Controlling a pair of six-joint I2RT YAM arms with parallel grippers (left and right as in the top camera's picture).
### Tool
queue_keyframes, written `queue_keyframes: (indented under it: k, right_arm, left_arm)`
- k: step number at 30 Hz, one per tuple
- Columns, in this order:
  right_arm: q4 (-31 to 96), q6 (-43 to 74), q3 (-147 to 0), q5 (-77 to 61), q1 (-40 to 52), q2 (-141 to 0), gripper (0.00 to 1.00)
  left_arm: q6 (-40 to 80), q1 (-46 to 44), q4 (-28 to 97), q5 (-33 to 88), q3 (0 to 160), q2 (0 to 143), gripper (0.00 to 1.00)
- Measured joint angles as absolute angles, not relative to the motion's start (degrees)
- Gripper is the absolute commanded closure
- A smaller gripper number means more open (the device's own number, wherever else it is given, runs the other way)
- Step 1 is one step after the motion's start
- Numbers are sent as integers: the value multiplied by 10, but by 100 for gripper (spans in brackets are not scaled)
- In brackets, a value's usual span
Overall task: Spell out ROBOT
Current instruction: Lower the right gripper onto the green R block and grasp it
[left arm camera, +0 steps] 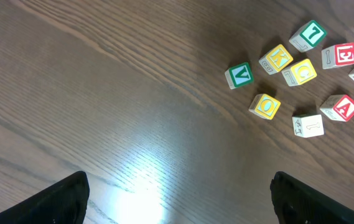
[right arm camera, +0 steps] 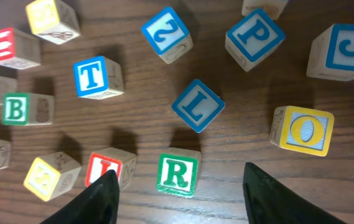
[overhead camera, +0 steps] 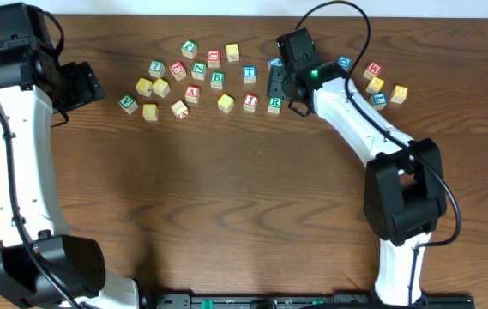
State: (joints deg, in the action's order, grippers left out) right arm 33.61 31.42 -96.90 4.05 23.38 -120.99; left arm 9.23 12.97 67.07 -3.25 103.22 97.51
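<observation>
You're working on a counter (left arm camera: pixel 89 87) of dark brown wood, its grain running in long streaks. It is smooth with a soft sheen, and a bright patch of light glares off it in the left wrist view. The cubes are pale bare wood, matt, with printed faces that look smooth on the R cube (right arm camera: pixel 178 174), T cube (right arm camera: pixel 97 77) and O cube (right arm camera: pixel 302 129). Their side faces show raw grain under thin line drawings. The jaws look like matt black plastic. The left arm (overhead camera: pixel 16 154) and right arm (overhead camera: pixel 351 112) wear smooth, slightly glossy white shells with black housings at the joints.
</observation>
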Motion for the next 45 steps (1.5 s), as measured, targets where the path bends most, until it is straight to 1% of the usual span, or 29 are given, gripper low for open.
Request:
queue_keyframes:
  k: [13, 16, 17, 22, 27, 34, 39, 45]
  right_arm:
    - [305, 333, -969, 50, 245, -1265, 44]
    - [306, 335, -969, 50, 248, -1272, 48]
    - [305, 335, -969, 50, 250, -1274, 50]
    - [304, 340, -969, 50, 250, -1279, 57]
    - [304, 337, -969, 50, 250, -1288, 58]
    - [307, 328, -969, 50, 253, -1290, 68]
    - [310, 320, -969, 50, 255, -1290, 72]
    - [312, 311, -969, 50, 255, -1290, 73]
  left_arm:
    - [93, 130, 671, -32, 1032, 975, 6]
    - [94, 130, 671, -32, 1032, 975, 6]
    - [95, 130, 671, -32, 1032, 975, 2]
    - [97, 130, 671, -32, 1032, 975, 2]
    - [97, 130, 671, -32, 1032, 975, 2]
    - [97, 130, 671, -32, 1032, 975, 2]
    - [97, 130, 671, -32, 1032, 975, 2]
    - [97, 130, 671, -32, 1032, 975, 3]
